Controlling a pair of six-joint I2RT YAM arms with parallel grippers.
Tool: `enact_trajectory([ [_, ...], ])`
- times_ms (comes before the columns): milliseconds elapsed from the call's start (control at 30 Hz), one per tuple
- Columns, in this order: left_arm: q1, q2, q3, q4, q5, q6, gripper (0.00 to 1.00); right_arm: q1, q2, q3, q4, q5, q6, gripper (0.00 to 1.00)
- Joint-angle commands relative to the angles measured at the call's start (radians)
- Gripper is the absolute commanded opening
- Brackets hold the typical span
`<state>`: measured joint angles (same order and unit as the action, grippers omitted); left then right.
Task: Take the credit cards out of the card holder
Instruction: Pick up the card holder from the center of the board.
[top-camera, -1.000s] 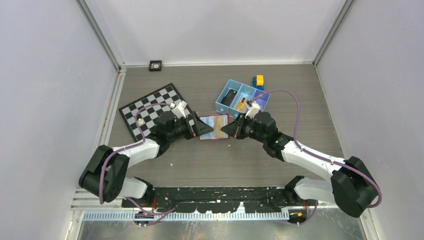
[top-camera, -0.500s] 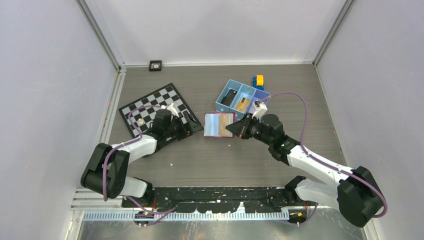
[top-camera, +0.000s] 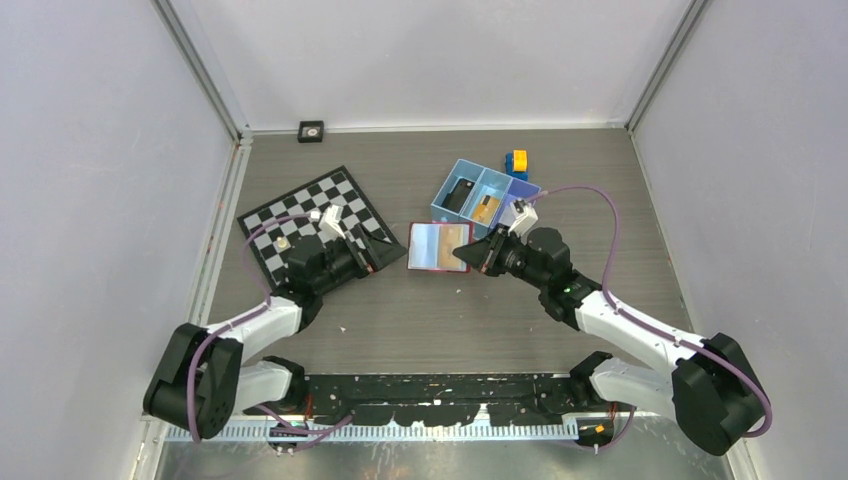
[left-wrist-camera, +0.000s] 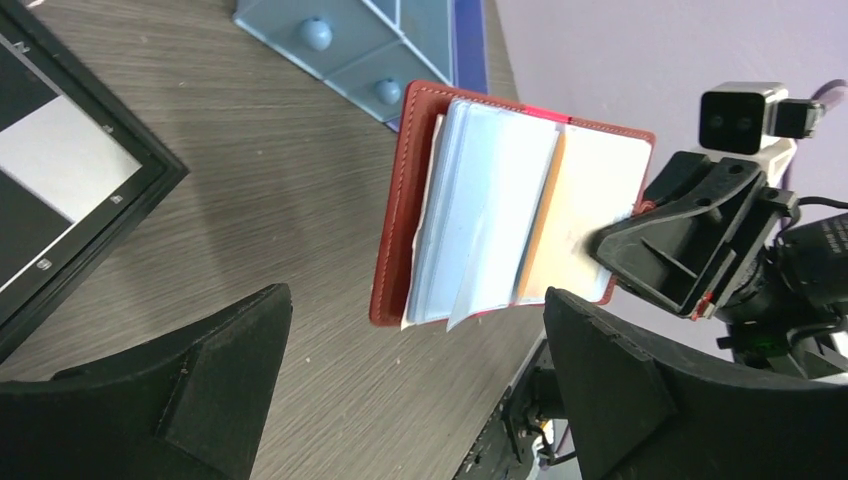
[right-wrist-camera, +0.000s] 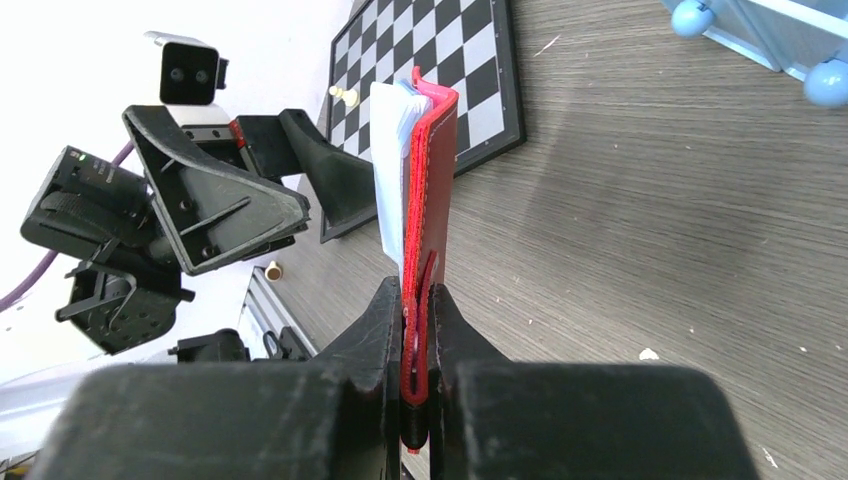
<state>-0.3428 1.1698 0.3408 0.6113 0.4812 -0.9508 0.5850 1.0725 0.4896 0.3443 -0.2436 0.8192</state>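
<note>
Two arms reach over a dark wood-grain bench (top-camera: 400, 320), seen from above. The red card holder (top-camera: 438, 247) is held open between them, its pale lining facing up, just in front of a blue tray (top-camera: 470, 178) and to the right of a chessboard (top-camera: 300, 215). The right claw (top-camera: 468, 257) is pinched onto the holder's right edge. The left claw (top-camera: 378, 256) sits just left of the holder, over the chessboard's near corner, with a clear gap between them, its fingers spread wide and holding nothing. From the left wrist, that claw's two black fingers (left-wrist-camera: 200, 390) frame the bottom corners, far apart, and the holder (left-wrist-camera: 400, 200) hangs beyond and between them, untouched. Its red cover is on the left; pale blue-grey leaves fan out from it, and an orange-gold edge of the credit cards (left-wrist-camera: 545, 215) shows among them, tucked inside. The right claw (left-wrist-camera: 625, 240) grips the holder's far right side. The holder's lower edge does not touch the bench. From the right wrist, the holder (right-wrist-camera: 432, 180) stands edge-on, rising straight out of the right claw (right-wrist-camera: 418, 330), whose fingers are nearly closed on the red cover. Pale leaves show on its left face. The left claw (right-wrist-camera: 300, 200) faces it from the left, open and apart from it, with the chessboard (right-wrist-camera: 450, 60) behind.
</note>
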Motion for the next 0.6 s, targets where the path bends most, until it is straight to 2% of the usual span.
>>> enact_trajectory([
  [0,-0.004,0.048,0.013,0.155,0.065,-0.031,1.0,-0.004,-0.002,0.005,0.107,-0.051,0.012,0.0],
  [400,-0.05,0.169,0.063,0.255,0.155,-0.075,1.0,-0.002,0.077,0.014,0.217,-0.173,0.046,0.01],
  [567,-0.052,0.172,0.037,0.303,0.124,-0.079,1.0,-0.002,0.097,0.014,0.245,-0.197,0.049,0.01],
])
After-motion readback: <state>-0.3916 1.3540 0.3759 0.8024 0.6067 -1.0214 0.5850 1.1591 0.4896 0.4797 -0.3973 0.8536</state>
